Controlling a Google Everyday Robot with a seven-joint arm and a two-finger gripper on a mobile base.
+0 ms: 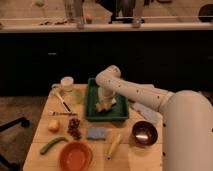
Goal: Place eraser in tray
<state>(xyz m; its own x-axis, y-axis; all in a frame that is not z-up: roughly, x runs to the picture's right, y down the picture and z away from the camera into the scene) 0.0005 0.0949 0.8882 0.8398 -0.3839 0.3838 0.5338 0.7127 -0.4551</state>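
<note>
The deep-green tray stands at the middle of the wooden table. My white arm reaches in from the right and bends down into it. My gripper is low inside the tray, over the middle of its floor. A small tan lump, the eraser, shows right at the gripper's tip, close to or on the tray floor. I cannot tell whether it is held or lies free.
In front of the tray are a blue pad, a banana, an orange bowl and a dark bowl. To the left are grapes, a yellow-orange fruit, a green vegetable and a white cup.
</note>
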